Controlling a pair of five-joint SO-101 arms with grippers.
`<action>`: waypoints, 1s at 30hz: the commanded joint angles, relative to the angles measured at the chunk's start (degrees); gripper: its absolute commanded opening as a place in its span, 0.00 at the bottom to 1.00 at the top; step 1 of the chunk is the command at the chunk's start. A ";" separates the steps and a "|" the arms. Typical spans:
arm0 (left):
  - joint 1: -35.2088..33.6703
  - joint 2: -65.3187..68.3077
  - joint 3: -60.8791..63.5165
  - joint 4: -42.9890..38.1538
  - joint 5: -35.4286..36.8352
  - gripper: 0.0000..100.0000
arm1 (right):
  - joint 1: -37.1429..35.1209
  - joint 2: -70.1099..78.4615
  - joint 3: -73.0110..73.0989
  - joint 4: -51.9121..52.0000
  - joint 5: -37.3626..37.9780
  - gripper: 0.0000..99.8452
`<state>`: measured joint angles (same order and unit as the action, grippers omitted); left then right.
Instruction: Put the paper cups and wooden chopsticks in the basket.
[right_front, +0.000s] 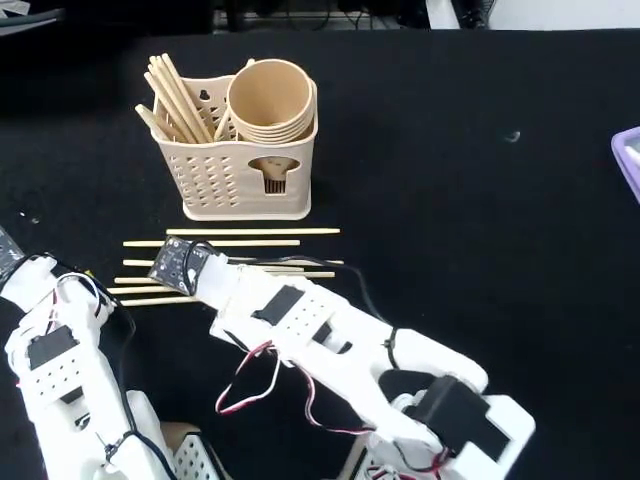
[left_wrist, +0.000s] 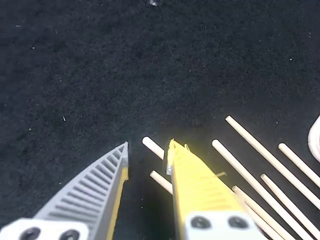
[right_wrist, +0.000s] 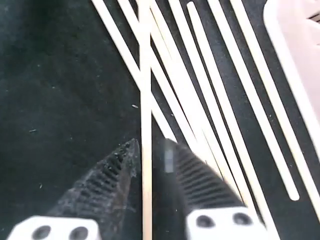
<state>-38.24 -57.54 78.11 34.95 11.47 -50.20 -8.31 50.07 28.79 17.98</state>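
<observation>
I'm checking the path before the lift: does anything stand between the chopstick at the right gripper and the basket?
Nothing upright does. Between the chopstick at the right gripper and the basket, only other loose chopsticks lie flat on the table. A lift should clear them.

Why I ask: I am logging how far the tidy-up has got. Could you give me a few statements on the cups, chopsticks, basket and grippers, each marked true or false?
1. The stack of tan paper cups sits inside the beige perforated plastic basket. True.
2. Every thin wooden chopstick is already in the basket. False: a bundle of chopsticks stands in it, but several loose chopsticks lie on the black table in front of it.
3. The left gripper is open. True.
4. The right gripper is above the basket. False: it is over the loose chopsticks on the table.
</observation>
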 joint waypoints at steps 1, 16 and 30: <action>1.27 -1.05 -1.45 -0.97 0.26 0.14 | 0.97 1.01 -0.75 -1.32 0.44 0.21; 1.27 -1.05 -1.36 -0.97 0.26 0.14 | 0.97 6.29 -4.44 2.64 0.53 0.07; 1.27 -1.05 -1.36 -0.97 0.26 0.14 | 1.23 -3.21 -2.77 11.96 0.53 0.01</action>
<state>-37.89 -57.54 78.11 34.95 11.47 -49.93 -7.08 47.43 39.87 18.15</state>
